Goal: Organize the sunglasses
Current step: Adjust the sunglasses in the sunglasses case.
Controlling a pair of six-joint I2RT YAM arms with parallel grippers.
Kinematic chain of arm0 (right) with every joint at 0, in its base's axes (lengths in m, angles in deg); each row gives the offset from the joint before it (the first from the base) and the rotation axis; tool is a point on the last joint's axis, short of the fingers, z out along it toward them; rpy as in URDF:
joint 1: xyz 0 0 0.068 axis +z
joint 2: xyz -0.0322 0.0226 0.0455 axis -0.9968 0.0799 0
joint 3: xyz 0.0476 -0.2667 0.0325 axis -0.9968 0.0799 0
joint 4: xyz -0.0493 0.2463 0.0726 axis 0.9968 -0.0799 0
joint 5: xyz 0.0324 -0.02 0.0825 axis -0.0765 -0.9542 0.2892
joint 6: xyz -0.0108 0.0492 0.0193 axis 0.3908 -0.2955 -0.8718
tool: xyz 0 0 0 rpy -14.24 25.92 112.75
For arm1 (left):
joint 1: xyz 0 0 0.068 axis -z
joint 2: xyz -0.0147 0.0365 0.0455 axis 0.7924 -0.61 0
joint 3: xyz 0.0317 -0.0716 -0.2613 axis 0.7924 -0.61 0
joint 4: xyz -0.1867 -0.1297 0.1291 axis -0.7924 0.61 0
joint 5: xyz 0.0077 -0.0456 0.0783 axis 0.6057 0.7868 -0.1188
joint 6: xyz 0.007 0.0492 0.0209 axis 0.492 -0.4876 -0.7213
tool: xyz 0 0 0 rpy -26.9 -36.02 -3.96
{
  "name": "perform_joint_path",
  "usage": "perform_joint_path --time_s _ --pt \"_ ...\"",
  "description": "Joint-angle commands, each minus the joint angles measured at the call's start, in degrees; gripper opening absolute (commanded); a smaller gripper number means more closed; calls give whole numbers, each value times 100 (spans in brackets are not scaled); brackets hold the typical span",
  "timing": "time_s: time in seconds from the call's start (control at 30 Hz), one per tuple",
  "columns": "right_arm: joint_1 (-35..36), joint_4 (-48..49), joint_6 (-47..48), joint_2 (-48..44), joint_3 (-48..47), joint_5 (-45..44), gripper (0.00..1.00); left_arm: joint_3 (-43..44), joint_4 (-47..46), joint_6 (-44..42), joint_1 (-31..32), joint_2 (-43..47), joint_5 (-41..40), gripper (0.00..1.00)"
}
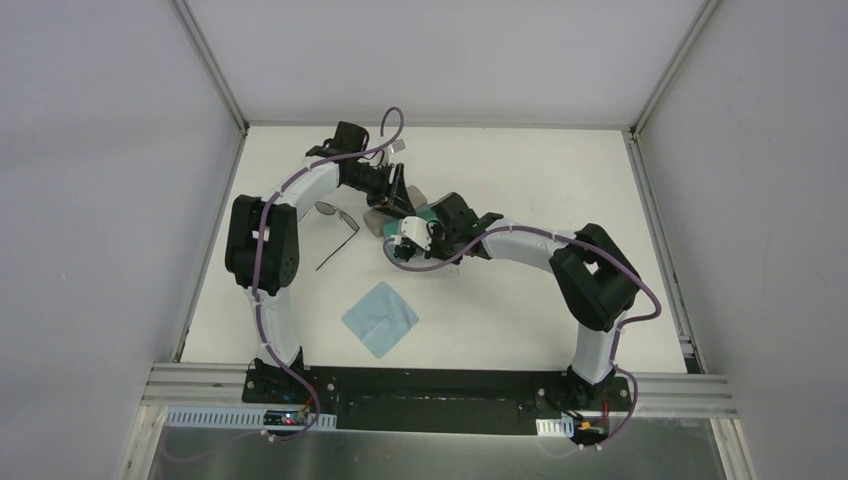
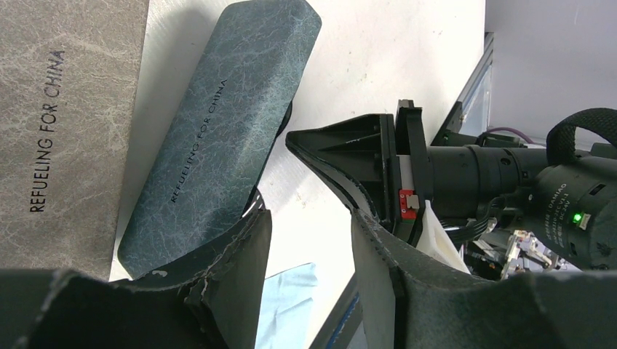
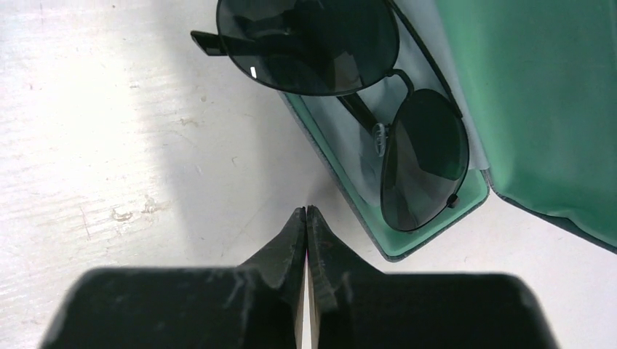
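Note:
One pair of black wire-framed sunglasses (image 3: 378, 94) lies in the open blue case (image 3: 353, 185) on a pale blue-grey cloth inside it, with one lens hanging over the case's rim. My right gripper (image 3: 306, 212) is shut and empty, its tips on the bare table just short of that case. In the top view it (image 1: 401, 253) sits at the table's middle. A second pair of sunglasses (image 1: 337, 214) lies unfolded on the table to the left. My left gripper (image 2: 309, 218) is open with nothing between its fingers; one finger (image 2: 236, 247) rests against the blue case's lid (image 2: 218, 138).
A beige case (image 2: 65, 123) lies beside the blue one. A light blue cloth (image 1: 380, 318) lies flat nearer the arm bases. My two grippers (image 1: 402, 200) are crowded close together over the cases. Grey walls surround the white table (image 1: 540, 180).

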Motion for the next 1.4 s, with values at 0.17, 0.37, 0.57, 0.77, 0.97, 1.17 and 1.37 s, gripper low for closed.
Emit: perform_joint_path --time_s 0.17,0.37,0.57,0.77,0.97,1.17,1.37 --pt "62 -329 -313 -269 -697 957 1 168 20 -170 29 99 48 46" --pt "275 -294 -173 111 -1020 893 0 239 30 -147 29 62 56 46" --pt "398 -317 14 406 -1237 873 0 279 33 -138 29 73 55 46" --pt "462 -388 93 527 -1375 885 0 271 51 -165 29 77 52 46" --pt "522 -229 -34 636 -1407 765 0 298 49 -161 29 49 57 46" --pt "501 -78 -110 830 -1571 453 0 300 47 -149 29 40 76 46" --pt "473 -155 -31 810 -1549 466 0 311 49 -150 29 14 91 46"
